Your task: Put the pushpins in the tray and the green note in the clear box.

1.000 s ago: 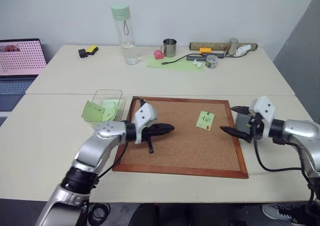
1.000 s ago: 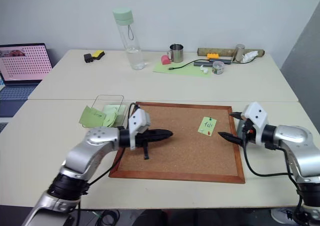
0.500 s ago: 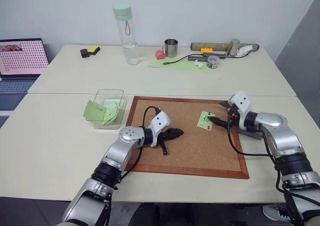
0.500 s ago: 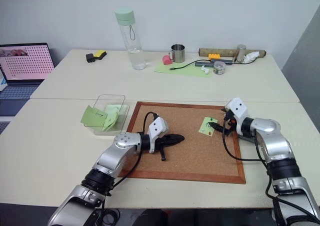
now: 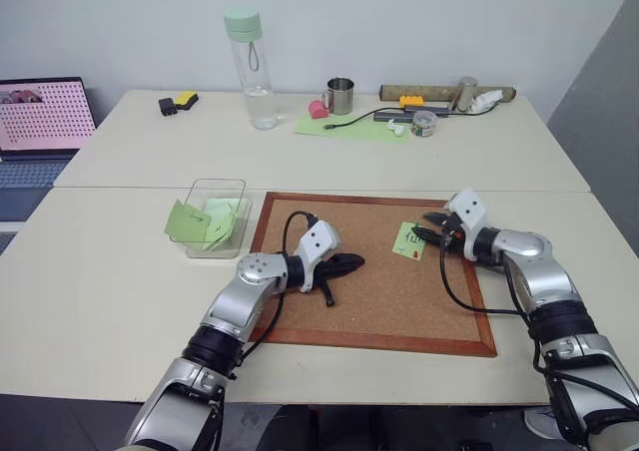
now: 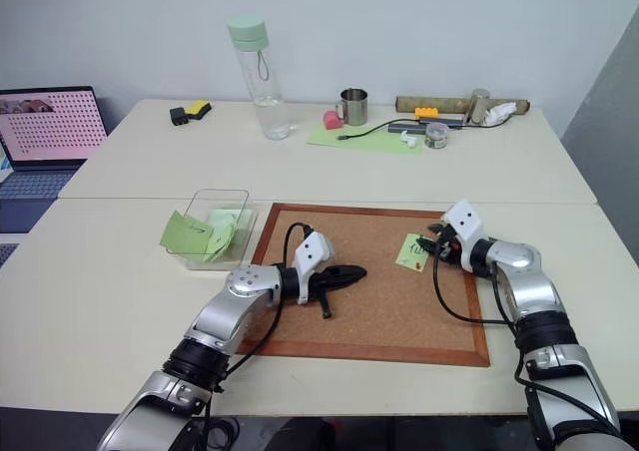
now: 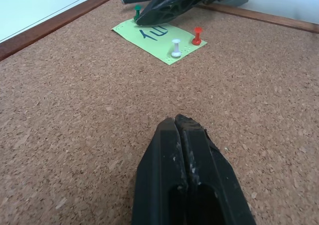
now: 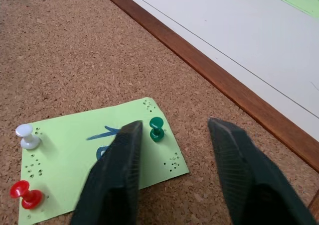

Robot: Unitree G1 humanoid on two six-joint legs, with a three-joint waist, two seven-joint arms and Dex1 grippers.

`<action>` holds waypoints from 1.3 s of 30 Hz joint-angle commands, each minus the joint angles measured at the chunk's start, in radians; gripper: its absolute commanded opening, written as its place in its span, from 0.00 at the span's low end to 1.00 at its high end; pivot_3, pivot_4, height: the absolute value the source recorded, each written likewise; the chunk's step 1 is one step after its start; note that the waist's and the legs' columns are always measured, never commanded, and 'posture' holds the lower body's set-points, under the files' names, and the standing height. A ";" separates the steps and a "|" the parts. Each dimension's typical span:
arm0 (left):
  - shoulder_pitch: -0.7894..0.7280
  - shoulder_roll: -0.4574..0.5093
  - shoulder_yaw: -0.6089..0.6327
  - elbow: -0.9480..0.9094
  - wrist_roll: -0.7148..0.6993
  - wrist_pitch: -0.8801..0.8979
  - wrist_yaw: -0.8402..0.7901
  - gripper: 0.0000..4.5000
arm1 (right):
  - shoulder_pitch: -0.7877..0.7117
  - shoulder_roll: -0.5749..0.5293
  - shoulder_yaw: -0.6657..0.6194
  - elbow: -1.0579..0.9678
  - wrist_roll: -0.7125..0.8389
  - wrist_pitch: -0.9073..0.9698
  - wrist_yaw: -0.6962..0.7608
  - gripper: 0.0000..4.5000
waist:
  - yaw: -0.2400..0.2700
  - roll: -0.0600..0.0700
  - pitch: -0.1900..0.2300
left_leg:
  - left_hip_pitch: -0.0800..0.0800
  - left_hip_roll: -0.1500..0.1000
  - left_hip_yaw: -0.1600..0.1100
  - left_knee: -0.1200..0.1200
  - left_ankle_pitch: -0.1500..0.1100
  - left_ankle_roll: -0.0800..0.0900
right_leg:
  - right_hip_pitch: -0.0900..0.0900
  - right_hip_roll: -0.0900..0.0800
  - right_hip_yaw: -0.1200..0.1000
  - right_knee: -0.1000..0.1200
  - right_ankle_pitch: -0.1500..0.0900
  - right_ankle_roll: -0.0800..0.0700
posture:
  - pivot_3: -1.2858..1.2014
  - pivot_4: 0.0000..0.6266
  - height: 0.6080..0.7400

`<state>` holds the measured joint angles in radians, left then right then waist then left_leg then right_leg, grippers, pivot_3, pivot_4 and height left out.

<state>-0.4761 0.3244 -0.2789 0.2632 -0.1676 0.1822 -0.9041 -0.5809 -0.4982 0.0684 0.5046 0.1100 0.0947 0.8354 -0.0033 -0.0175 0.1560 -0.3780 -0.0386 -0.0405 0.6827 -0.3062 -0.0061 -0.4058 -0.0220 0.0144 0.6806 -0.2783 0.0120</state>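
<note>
A wood-framed brown cork board [image 5: 379, 301] lies on the near beige table [image 5: 100, 301]. On the far table stand a clear water bottle with pale-green cap [image 5: 249, 67], a small steel mug [image 5: 339, 96] and an open laptop [image 5: 40, 122]

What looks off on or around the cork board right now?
Little. The green note is pinned by a green pushpin, a white pushpin and a red pushpin, and is peppered with old pinholes near its corners. In the clear box, loose green notes lean askew over the rim.
</note>
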 commanded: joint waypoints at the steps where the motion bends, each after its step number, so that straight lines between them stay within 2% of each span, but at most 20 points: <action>1: 0.018 -0.003 0.014 -0.011 0.006 0.011 0.012 0.00 | -0.016 0.011 -0.024 -0.037 0.025 -0.006 0.006 0.25 | 0.000 0.000 0.000 | 0.000 0.000 0.000 0.000 0.000 0.000 | 0.000 0.000 0.000 0.000 0.000 0.000 | 0.52 0.24 1.00; 6: 0.017 -0.005 0.019 -0.004 0.009 0.010 0.014 0.00 | -0.009 0.013 -0.025 -0.044 0.028 -0.001 0.012 0.01 | 0.000 0.000 0.000 | 0.000 0.000 0.000 0.000 0.000 0.000 | 0.000 0.000 0.000 0.000 0.000 0.000 | 0.52 0.24 1.00; 26: 0.026 -0.017 0.020 0.008 0.006 0.018 0.024 0.00 | 0.043 0.004 -0.084 -0.263 0.119 0.140 0.021 0.01 | 0.000 0.000 0.000 | 0.000 0.000 0.000 0.000 0.000 0.000 | 0.000 0.000 0.000 0.000 0.000 0.000 | 0.52 0.24 1.00; 39: 0.020 -0.025 0.015 0.020 0.008 0.014 0.016 0.00 | 0.088 -0.034 -0.184 -0.421 0.268 0.358 0.000 0.01 | 0.001 0.000 0.000 | 0.000 0.000 -0.001 0.000 -0.001 0.002 | 0.000 0.000 0.000 0.000 0.000 0.000 | 0.52 0.24 1.00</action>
<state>-0.4662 0.3056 -0.2627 0.2662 -0.1696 0.1878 -0.8857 -0.4914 -0.5206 -0.0837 0.1275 0.3465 0.4345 0.8446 -0.0021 -0.0172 0.1558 -0.3781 -0.0386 -0.0411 0.6823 -0.3074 -0.0040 -0.4058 -0.0220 0.0142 0.6804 -0.2783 0.0120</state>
